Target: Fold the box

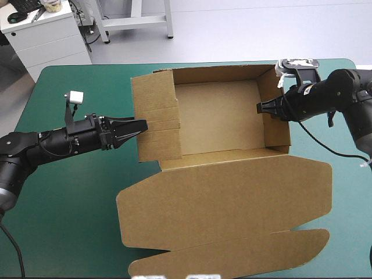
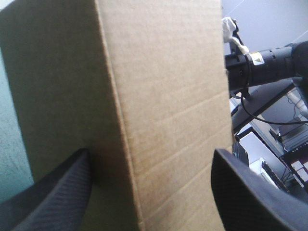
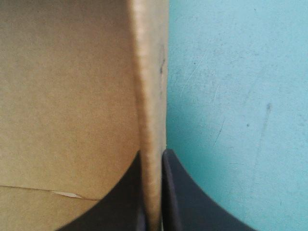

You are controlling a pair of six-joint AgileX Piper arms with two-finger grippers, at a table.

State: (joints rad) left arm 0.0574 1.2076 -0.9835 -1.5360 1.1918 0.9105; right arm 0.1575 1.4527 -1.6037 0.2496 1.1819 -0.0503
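Right wrist view: right fingers clamp the box wall. Left wrist view: left fingers spread, box hiding most beyond.

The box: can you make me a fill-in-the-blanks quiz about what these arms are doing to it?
The right end effector is shut on the box's ____ wall.
The left end effector, at the opposite wall, is ____.
The lid lies ____ on the table.
Missing words: right; open; flat.
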